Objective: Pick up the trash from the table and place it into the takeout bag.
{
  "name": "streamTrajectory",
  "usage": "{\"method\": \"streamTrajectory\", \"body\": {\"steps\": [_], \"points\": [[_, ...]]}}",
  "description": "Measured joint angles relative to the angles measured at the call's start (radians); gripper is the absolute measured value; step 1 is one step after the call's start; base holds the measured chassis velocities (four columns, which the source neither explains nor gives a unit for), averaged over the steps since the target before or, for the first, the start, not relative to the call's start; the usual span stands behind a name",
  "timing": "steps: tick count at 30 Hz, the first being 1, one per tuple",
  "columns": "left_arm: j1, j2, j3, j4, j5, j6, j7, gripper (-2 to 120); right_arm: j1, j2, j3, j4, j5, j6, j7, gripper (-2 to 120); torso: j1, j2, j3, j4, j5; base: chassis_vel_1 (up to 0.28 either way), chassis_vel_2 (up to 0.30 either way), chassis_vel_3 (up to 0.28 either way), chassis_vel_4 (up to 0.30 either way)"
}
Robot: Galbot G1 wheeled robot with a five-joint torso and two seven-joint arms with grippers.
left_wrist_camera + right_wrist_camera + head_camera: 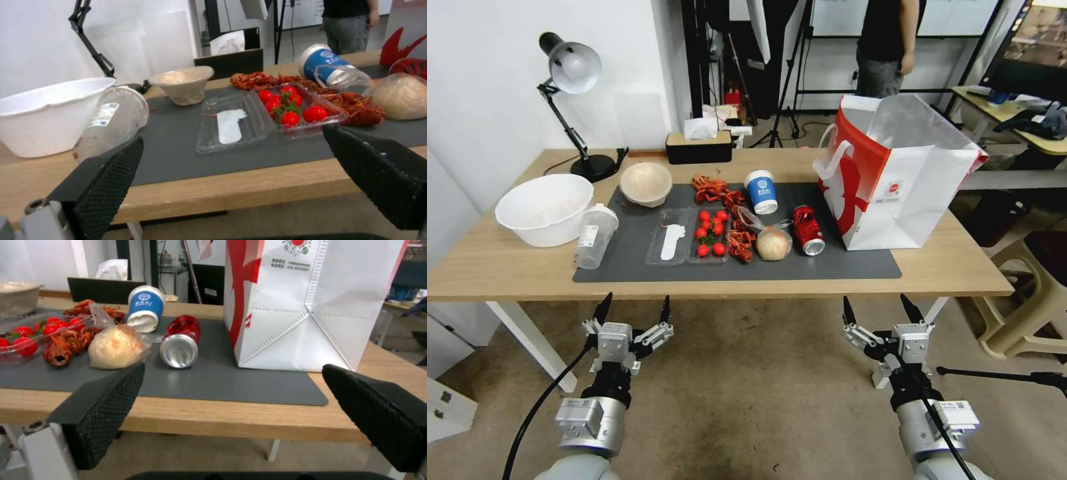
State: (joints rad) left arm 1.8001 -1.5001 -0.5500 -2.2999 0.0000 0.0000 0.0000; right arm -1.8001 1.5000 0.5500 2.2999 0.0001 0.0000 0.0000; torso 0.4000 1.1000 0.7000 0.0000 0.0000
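Right now nothing is picked yet, so I judge the step in hand is the first reach, and the can (808,230) looks like the sensible start: it lies on its side on the mat (840,263) at centre right of the head frame, just beside the bag (917,200) and touching the plastic bag with the lump (773,243). To do it well I would bring the right gripper (884,308) forward over the table (494,267) edge and close across the can's crushed body, not its open end, keeping clear of the lump bag so it is not dragged along, then lift high enough to clear the bag's rim before letting go. The right gripper is held level in front of the table's front edge at lower right, jaws spread wide, holding and touching nothing. The left gripper (634,309) sits likewise at lower left, spread wide and empty. The rest of the trash lies on the mat: the paper cup (760,191) above centre, the lidded cup (595,235) on its side at the mat's left edge, the beige bowl (646,183) in the upper left part.
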Motion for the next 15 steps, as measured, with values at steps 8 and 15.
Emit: {"method": "streamTrajectory", "body": {"steps": [8,15], "points": [[0.0,0.0,0.0,0.0,0.0,0.0,0.0,100,0.0,0.0,0.0,0.0,0.0,0.0,0.0,100,0.0,0.0,0.0,0.0,0.0,0.0,0.0,0.0,0.0],[0.0,0.0,0.0,0.0,0.0,0.0,0.0,100,0.0,0.0,0.0,0.0,0.0,0.0,0.0,100,0.0,0.0,0.0,0.0,-0.0001,0.0,0.0,0.0,0.0]]}}
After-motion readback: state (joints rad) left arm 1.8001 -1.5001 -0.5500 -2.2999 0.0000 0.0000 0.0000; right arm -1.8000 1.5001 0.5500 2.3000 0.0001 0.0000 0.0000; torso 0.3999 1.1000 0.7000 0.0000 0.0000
